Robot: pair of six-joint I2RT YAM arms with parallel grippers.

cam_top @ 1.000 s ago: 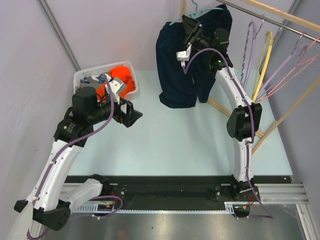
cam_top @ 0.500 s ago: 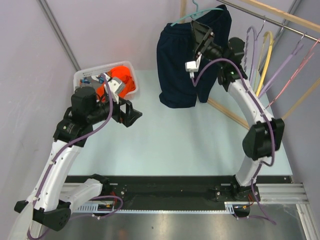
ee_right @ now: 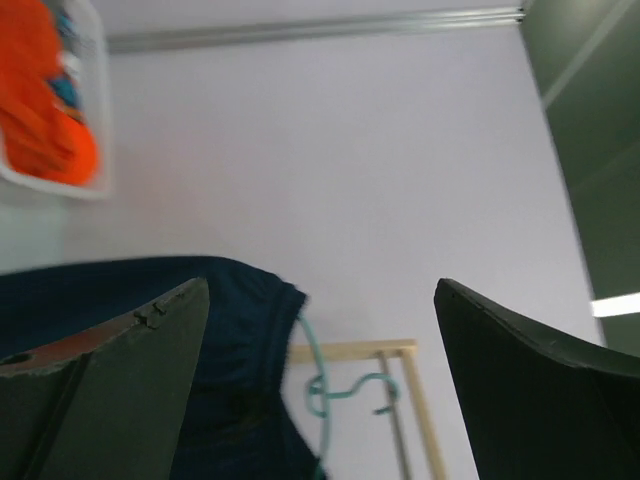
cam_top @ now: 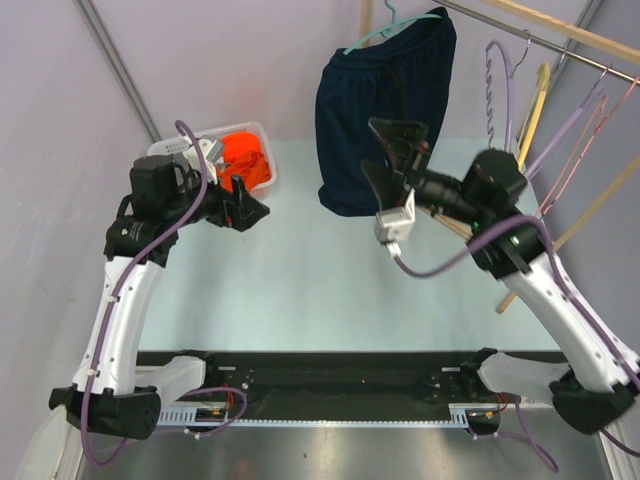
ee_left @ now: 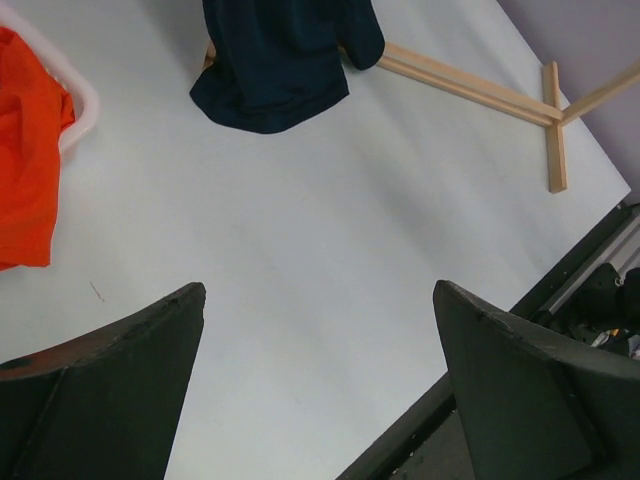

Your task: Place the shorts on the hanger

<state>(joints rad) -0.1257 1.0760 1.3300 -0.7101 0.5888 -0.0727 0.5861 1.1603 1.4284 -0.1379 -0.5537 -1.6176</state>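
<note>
The dark navy shorts [cam_top: 385, 100] hang draped over the teal hanger [cam_top: 372, 36], whose hook sits on the metal rail at the back. Their hem rests on the table. My right gripper [cam_top: 392, 152] is open and empty, a little in front of the shorts and apart from them. In the right wrist view the shorts [ee_right: 230, 340] and the hanger [ee_right: 318, 385] show between the spread fingers of the right gripper [ee_right: 320, 285]. My left gripper [cam_top: 245, 205] is open and empty beside the bin. The left gripper [ee_left: 318, 290] looks down on bare table, with the shorts [ee_left: 280, 60] far off.
A white bin [cam_top: 165, 150] with an orange garment [cam_top: 245, 158] stands at the back left. Purple hangers [cam_top: 498, 80], a yellow one [cam_top: 535, 100] and pink ones [cam_top: 590, 115] hang on the rail [cam_top: 560, 30] at right. The rack's wooden foot [ee_left: 470, 88] lies on the table.
My right gripper let go of the shorts, opened wide and drew back toward the near side. My left arm swung slightly back toward the bin.
</note>
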